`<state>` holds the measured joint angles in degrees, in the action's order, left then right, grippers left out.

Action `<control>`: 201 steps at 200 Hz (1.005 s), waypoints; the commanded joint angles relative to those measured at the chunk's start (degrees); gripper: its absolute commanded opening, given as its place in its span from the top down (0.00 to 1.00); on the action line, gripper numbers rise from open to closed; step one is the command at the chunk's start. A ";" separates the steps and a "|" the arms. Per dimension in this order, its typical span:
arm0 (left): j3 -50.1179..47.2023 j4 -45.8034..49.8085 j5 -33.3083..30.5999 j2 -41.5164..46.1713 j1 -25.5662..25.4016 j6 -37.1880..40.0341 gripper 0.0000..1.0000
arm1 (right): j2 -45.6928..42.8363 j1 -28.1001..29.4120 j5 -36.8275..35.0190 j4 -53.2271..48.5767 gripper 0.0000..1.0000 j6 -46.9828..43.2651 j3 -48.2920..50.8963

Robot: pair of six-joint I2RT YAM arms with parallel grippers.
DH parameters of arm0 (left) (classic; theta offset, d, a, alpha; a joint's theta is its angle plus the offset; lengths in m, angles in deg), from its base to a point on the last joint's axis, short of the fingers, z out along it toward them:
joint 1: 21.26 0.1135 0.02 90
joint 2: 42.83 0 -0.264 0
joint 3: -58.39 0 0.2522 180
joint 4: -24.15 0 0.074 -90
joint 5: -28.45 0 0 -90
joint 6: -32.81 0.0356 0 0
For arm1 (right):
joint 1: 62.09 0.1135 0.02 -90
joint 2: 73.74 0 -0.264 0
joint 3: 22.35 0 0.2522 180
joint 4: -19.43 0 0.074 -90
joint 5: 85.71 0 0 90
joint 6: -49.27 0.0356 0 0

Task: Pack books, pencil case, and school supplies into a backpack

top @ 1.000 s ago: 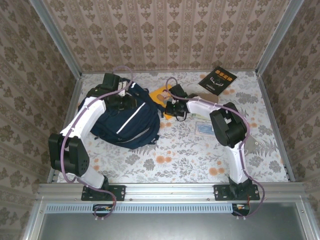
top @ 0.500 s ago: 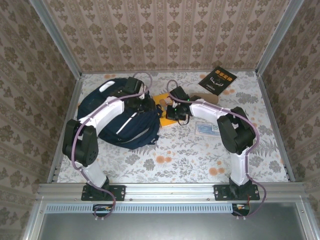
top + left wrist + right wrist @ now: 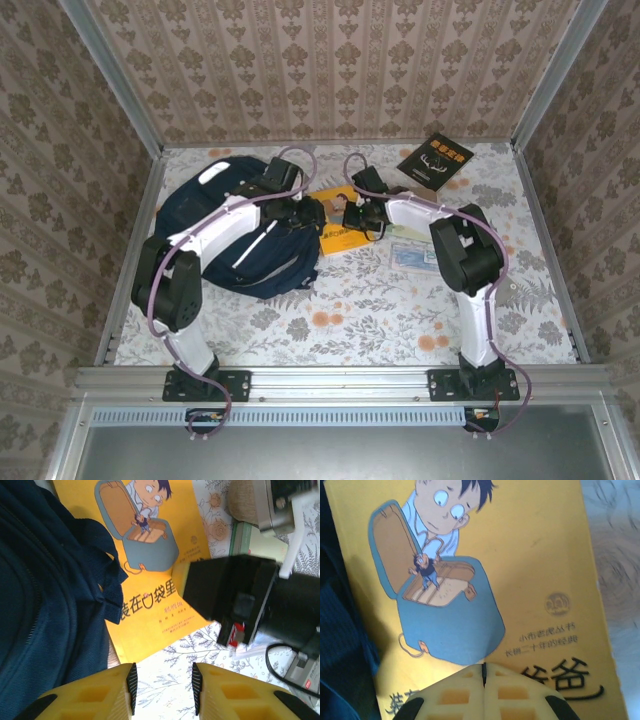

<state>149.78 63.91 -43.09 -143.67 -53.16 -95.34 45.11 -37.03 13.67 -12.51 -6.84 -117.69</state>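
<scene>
The navy backpack (image 3: 235, 235) lies at the table's left. Against its right edge lies the yellow-orange cartoon book (image 3: 337, 234), flat on the table, one corner under a backpack flap (image 3: 107, 587). My left gripper (image 3: 162, 687) is open over bare tablecloth just off the book's (image 3: 150, 580) near corner, with nothing between its fingers. My right gripper (image 3: 484, 679) is shut, tips together over the book's cover (image 3: 470, 570). A black book with orange lettering (image 3: 436, 160) lies at the back right. The tan oval case (image 3: 241, 500) and the pale green box (image 3: 256, 542) sit beside the yellow book.
A flat light-blue pack (image 3: 410, 258) lies in front of the right arm's forearm. The right gripper's black body (image 3: 240, 595) hangs close to my left fingers. Patterned walls and metal rails (image 3: 130, 240) close in the table.
My left arm has swung from over the backpack to its right edge, beside the book. The right gripper has drawn back slightly, and more of the yellow book now shows.
</scene>
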 commanded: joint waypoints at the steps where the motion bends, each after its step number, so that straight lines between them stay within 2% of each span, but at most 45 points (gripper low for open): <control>1: -1.61 -3.25 -0.22 -1.40 -1.59 -4.76 0.63 | -3.63 1.47 -1.96 -3.86 0.95 3.09 9.90; 37: -2.92 -5.27 0.56 -4.17 -3.99 -7.26 0.63 | -10.03 3.64 -2.14 -0.75 0.95 6.89 21.67; 71: -3.79 -5.96 1.24 -6.01 -4.66 -8.69 0.63 | -15.12 4.65 -1.98 -0.16 0.91 7.36 23.88; 102: -3.91 -6.77 1.93 -7.60 -4.81 -7.88 0.61 | -20.23 4.56 -4.59 -0.37 0.80 5.26 21.61; 112: -3.23 -6.36 1.38 -8.06 -5.00 -7.26 0.61 | -21.19 4.56 -6.15 0.42 0.70 3.97 21.34; 118: -2.75 -5.72 0.76 -8.44 -5.11 -6.81 0.60 | -21.44 4.56 -7.11 1.00 0.64 2.99 21.38; 132: -2.05 -4.76 -0.32 -9.23 -5.20 -6.33 0.59 | -21.41 4.27 -9.10 0.80 0.57 1.06 21.14; 162: -1.80 -4.47 -1.26 -10.99 -5.32 -5.79 0.57 | -17.91 1.79 -7.82 -4.08 0.56 -0.04 18.68; 201: -1.03 -1.69 -4.36 -11.85 -5.74 -4.29 0.53 | -15.78 1.31 -9.58 -3.89 0.55 -0.93 19.49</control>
<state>147.64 58.23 -43.77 -154.49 -58.71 -101.88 27.67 -35.69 6.40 -13.34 -6.14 -97.89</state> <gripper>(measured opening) 0.458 0.444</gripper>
